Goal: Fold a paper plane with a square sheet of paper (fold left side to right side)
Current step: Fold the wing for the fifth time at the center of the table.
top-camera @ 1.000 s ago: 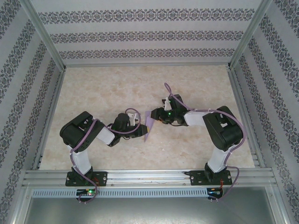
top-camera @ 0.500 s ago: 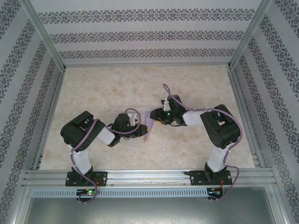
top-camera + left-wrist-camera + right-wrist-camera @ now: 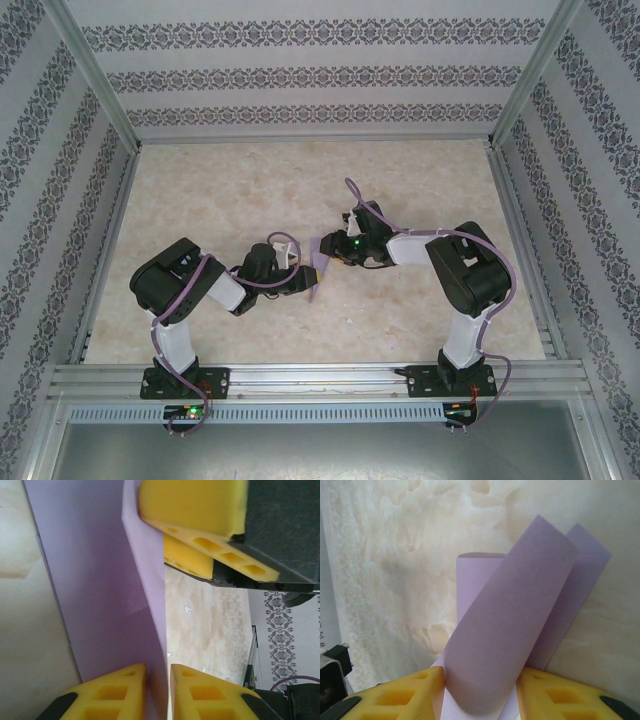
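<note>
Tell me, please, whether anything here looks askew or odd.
The thin light-purple sheet of paper looks odd: in the right gripper it bulges as a loose rounded roll instead of a flat crease, its layers fanned at a slant.

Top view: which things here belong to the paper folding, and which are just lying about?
In the job: square sheet of paper, left tool, right tool.
Just there: marbled table, patterned walls, metal frame rail.
</note>
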`<action>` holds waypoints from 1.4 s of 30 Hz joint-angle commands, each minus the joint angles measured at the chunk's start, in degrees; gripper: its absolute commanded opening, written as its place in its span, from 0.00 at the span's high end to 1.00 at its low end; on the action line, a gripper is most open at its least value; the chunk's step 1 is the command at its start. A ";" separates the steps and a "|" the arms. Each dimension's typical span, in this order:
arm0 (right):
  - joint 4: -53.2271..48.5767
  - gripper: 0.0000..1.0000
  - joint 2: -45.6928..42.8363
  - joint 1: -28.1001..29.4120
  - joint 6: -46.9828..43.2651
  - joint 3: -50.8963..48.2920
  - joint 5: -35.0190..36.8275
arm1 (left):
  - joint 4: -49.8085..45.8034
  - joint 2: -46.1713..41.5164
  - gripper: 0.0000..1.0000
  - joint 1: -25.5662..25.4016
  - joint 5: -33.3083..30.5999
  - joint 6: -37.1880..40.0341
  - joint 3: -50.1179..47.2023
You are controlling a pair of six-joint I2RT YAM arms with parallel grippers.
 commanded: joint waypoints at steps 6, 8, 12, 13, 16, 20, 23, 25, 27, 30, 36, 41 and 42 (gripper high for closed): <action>-4.40 0.58 2.71 1.21 -1.65 0.46 3.33 | -4.89 -3.21 0.68 0.89 -1.55 2.17 0.41; -4.83 0.58 2.70 1.23 -1.93 0.37 3.61 | -6.80 -4.03 0.66 1.13 -1.77 2.96 1.04; -5.27 0.58 2.68 1.24 -2.12 0.50 3.65 | -9.48 -4.74 0.64 1.91 -2.28 3.74 2.29; -5.46 0.58 2.70 1.24 -2.15 0.54 3.69 | -10.03 -4.70 0.64 2.10 -2.26 3.88 2.64; -6.02 0.58 2.66 1.21 -2.35 0.72 3.95 | -11.08 -4.24 0.64 2.56 -2.30 3.97 3.71; -6.87 0.58 2.71 1.32 -2.71 0.97 4.22 | -11.89 -3.49 0.63 2.81 -2.52 3.74 4.80; -7.13 0.58 2.79 1.32 -2.82 1.07 4.22 | -11.96 -2.63 0.63 2.89 -3.00 3.58 5.34; -7.29 0.58 2.79 1.32 -2.96 1.12 4.26 | -11.48 -1.80 0.65 2.98 -3.00 3.39 5.65; -7.61 0.58 2.89 1.32 -3.08 1.33 4.30 | -11.21 -1.17 0.68 2.99 -2.96 3.22 5.98; -8.10 0.59 3.09 1.32 -3.23 1.64 4.22 | -11.16 -0.44 0.72 3.12 -3.32 3.20 6.24; -9.74 0.58 2.92 1.41 -3.67 1.87 5.26 | -12.04 0.07 0.76 3.34 -4.12 3.70 6.29; -10.64 0.58 2.92 1.61 -4.15 2.38 5.71 | -12.66 0.57 0.78 3.31 -4.85 4.17 6.15; -10.89 0.58 2.99 1.67 -4.18 2.51 5.71 | -12.53 0.75 0.79 3.42 -4.89 4.17 6.15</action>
